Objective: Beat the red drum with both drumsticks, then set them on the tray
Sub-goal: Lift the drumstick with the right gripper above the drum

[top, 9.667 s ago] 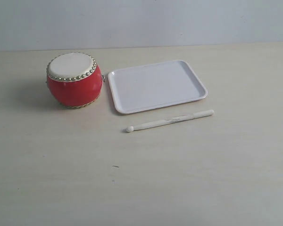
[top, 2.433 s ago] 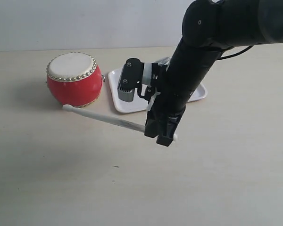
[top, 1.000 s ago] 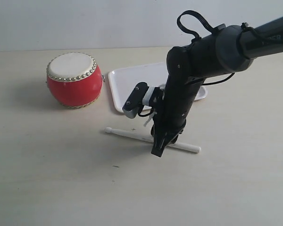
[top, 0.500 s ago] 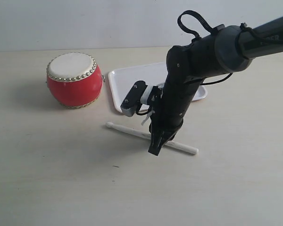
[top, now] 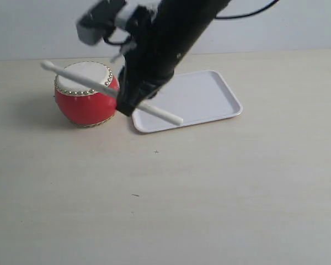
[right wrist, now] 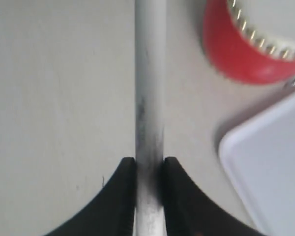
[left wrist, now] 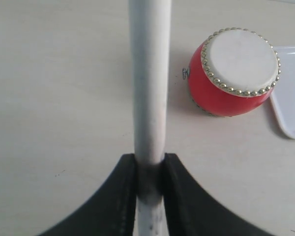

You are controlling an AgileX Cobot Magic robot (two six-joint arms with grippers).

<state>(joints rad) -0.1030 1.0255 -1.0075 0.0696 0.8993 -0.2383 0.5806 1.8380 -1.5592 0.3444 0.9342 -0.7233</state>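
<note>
The red drum [top: 88, 105] stands at the table's back left, with the white tray [top: 198, 96] just to its right. My right gripper [top: 126, 105] is shut on a cream drumstick [top: 77, 79], which slants over the drum's skin with its tip past the drum's left rim. Whether it touches the skin I cannot tell. In the right wrist view the fingers clamp that drumstick [right wrist: 150, 73], beside the drum [right wrist: 241, 59] and the tray [right wrist: 270, 162]. My left gripper [left wrist: 150, 160] is shut on the second drumstick [left wrist: 150, 73], with the drum [left wrist: 221, 93] off to one side; the exterior view does not show it.
The right arm [top: 171, 33] comes down from the top of the exterior view across the tray's left end. A pale wall runs behind the light table [top: 209, 193]. The tray's corner [left wrist: 291, 98] shows in the left wrist view.
The right gripper has lifted its drumstick off the table in front of the tray and swung it up and left over the drum. Drum and tray have not moved.
</note>
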